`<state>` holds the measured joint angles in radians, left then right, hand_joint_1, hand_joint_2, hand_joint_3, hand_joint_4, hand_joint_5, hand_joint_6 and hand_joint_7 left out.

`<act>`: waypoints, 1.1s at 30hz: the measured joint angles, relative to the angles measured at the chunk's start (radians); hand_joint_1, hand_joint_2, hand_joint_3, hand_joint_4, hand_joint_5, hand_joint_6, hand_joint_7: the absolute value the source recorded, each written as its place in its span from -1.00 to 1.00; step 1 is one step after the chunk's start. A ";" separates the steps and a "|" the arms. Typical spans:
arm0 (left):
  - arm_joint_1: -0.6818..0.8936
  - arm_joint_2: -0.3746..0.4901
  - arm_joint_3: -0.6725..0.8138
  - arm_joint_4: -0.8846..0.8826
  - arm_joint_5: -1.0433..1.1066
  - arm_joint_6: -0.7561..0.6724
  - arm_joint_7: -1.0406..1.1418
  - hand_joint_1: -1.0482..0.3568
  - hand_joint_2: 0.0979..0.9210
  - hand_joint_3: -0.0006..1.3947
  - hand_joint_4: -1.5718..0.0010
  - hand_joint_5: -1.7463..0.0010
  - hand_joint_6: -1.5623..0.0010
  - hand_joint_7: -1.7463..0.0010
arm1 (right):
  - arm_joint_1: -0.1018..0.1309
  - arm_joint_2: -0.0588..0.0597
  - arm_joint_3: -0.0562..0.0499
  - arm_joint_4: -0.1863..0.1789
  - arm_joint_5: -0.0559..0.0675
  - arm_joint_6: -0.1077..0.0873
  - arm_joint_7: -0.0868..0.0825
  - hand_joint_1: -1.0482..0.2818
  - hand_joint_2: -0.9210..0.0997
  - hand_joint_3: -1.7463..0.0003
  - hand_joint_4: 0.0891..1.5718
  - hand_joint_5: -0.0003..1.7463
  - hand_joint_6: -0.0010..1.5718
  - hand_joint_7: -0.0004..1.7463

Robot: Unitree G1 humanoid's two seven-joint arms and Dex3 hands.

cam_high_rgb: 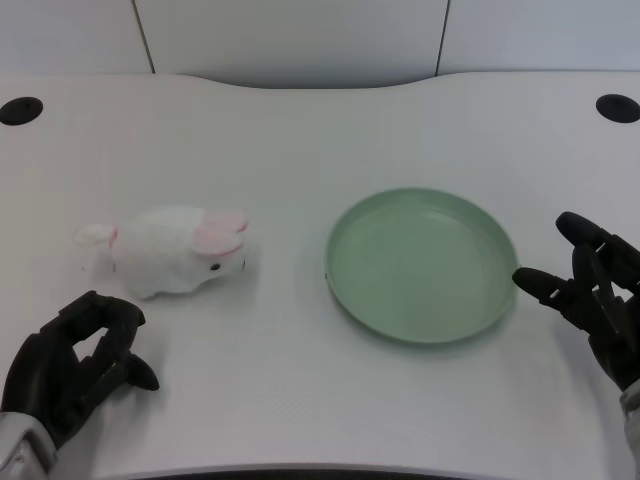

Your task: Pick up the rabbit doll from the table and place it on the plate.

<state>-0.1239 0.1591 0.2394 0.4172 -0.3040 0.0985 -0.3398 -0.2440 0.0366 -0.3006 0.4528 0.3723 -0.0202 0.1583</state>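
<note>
A white plush rabbit doll (pixel 175 250) with pink ears lies on its side on the table's left half, head toward the right. A pale green plate (pixel 350 285) sits right of centre with nothing on it. My left hand (pixel 75 365) rests near the front left edge, just below the doll and apart from it, fingers loosely curled and holding nothing. My right hand (pixel 595 295) hovers at the right edge beside the plate's rim, fingers apart.
The white table (pixel 300 130) has a curved back edge against a white wall. Two black round grommet holes sit at the back corners, one on the left (pixel 20 110) and one on the right (pixel 617 108).
</note>
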 measured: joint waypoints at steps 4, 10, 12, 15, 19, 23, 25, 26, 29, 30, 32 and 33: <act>0.000 0.000 0.002 0.000 -0.006 0.002 -0.001 -0.26 1.00 -0.30 0.11 -1.00 0.37 -0.87 | 0.002 0.000 0.006 -0.002 -0.008 -0.003 -0.002 0.20 -1.00 0.47 0.17 -0.47 0.23 -0.99; 0.000 0.000 0.005 0.015 -0.008 -0.020 -0.006 -0.25 1.00 -0.27 0.10 -1.00 0.34 -0.83 | 0.003 0.000 0.009 -0.010 -0.016 -0.004 -0.003 0.21 -1.00 0.45 0.16 -0.47 0.22 -1.00; 0.000 0.000 0.004 0.015 -0.007 -0.020 -0.006 -0.26 1.00 -0.28 0.11 -1.00 0.34 -0.82 | 0.003 0.000 0.009 -0.011 -0.022 -0.004 -0.007 0.21 -1.00 0.46 0.17 -0.46 0.23 -0.99; 0.000 0.000 0.001 0.016 -0.004 -0.032 -0.006 -0.28 1.00 -0.30 0.11 -1.00 0.34 -0.83 | 0.003 0.000 0.009 -0.011 -0.024 -0.004 -0.012 0.21 -1.00 0.46 0.16 -0.46 0.23 -0.99; 0.000 0.003 0.000 0.017 -0.003 -0.046 -0.008 -0.28 1.00 -0.29 0.12 -1.00 0.37 -0.82 | 0.003 0.000 0.015 -0.011 -0.032 -0.006 -0.012 0.21 -1.00 0.45 0.15 -0.46 0.22 -1.00; 0.002 0.008 -0.005 0.018 0.006 -0.078 -0.024 -0.30 1.00 -0.33 0.14 -1.00 0.36 -0.78 | 0.002 0.005 0.010 -0.004 -0.029 -0.020 -0.003 0.20 -1.00 0.49 0.17 -0.46 0.24 -0.99; 0.004 0.013 -0.013 0.017 0.025 -0.106 -0.026 -0.30 1.00 -0.33 0.14 -1.00 0.35 -0.77 | 0.002 0.006 0.007 0.004 -0.026 -0.021 -0.002 0.20 -1.00 0.50 0.18 -0.46 0.25 -0.99; 0.007 0.017 -0.019 0.015 0.038 -0.120 -0.026 -0.32 1.00 -0.32 0.16 -1.00 0.43 -0.77 | 0.002 0.006 0.007 0.007 -0.025 -0.022 -0.002 0.21 -1.00 0.49 0.17 -0.46 0.23 -0.99; 0.026 0.047 -0.061 -0.026 0.122 -0.203 -0.027 -0.41 1.00 -0.34 0.26 -1.00 0.57 -0.72 | 0.003 0.006 0.014 0.007 -0.036 -0.036 -0.002 0.23 -1.00 0.45 0.15 -0.46 0.22 -1.00; 0.026 0.061 -0.073 -0.040 0.146 -0.241 -0.030 -0.43 1.00 -0.35 0.35 -0.99 0.65 -0.68 | 0.003 0.006 0.017 0.005 -0.039 -0.037 -0.002 0.23 -1.00 0.45 0.15 -0.46 0.23 -0.99; 0.025 0.096 -0.096 -0.068 0.194 -0.314 -0.037 -0.46 1.00 -0.40 0.48 -0.93 0.75 -0.59 | 0.005 0.007 0.020 -0.004 -0.039 -0.036 -0.005 0.23 -1.00 0.44 0.15 -0.46 0.23 -0.99; 0.024 0.112 -0.103 -0.078 0.212 -0.338 -0.037 -0.47 1.00 -0.41 0.51 -0.92 0.76 -0.56 | 0.006 0.007 0.020 -0.009 -0.039 -0.035 -0.008 0.24 -1.00 0.44 0.15 -0.46 0.23 -0.99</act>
<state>-0.0998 0.2708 0.1364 0.3389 -0.0922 -0.2392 -0.3766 -0.2385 0.0441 -0.2809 0.4440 0.3330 -0.0557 0.1500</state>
